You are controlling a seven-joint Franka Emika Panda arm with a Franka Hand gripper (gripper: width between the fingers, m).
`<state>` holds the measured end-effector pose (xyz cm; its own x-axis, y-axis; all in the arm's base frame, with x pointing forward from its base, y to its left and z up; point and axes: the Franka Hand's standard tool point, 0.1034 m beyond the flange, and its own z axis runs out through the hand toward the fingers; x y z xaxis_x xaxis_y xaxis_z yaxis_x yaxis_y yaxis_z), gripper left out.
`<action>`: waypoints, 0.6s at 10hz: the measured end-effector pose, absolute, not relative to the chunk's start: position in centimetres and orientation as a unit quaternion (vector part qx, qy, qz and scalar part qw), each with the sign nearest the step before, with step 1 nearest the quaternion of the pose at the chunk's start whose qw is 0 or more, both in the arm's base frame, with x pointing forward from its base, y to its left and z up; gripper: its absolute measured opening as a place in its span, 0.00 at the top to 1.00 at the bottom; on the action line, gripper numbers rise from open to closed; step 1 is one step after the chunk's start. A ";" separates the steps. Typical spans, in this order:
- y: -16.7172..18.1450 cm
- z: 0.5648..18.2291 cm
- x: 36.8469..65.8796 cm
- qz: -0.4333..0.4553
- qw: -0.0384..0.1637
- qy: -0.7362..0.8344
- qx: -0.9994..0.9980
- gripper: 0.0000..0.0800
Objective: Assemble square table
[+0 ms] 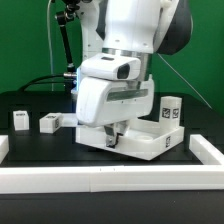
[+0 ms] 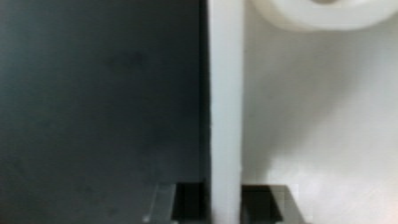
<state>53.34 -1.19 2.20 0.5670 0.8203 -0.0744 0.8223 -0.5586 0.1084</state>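
Note:
The square table's white slab (image 1: 152, 141) lies flat on the black surface, right of centre in the exterior view. My gripper (image 1: 113, 138) is down at the slab's near left edge. In the wrist view the raised rim (image 2: 222, 100) runs straight between my two dark fingertips (image 2: 187, 203), and the jaws press against it on both sides, so the gripper (image 2: 224, 203) is shut on the rim. The slab's inner face (image 2: 311, 120) has a round white boss (image 2: 324, 12). Two white tagged legs (image 1: 20, 119) (image 1: 50, 123) lie at the exterior view's left. A third leg (image 1: 170, 110) stands on the slab at the right.
A long white rail (image 1: 110, 181) borders the black surface at the front, with side rails at the left (image 1: 3, 149) and right (image 1: 206, 150). The arm's big white body (image 1: 115, 85) hides the table's middle. Black table surface (image 2: 98, 100) lies beside the rim.

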 end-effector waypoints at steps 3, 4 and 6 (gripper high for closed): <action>-0.1 2.1 54.0 -0.023 0.074 0.558 0.826 0.92; 0.9 2.2 54.7 -0.027 0.076 0.585 0.807 0.92; 2.8 2.5 56.2 -0.034 0.083 0.644 0.759 0.92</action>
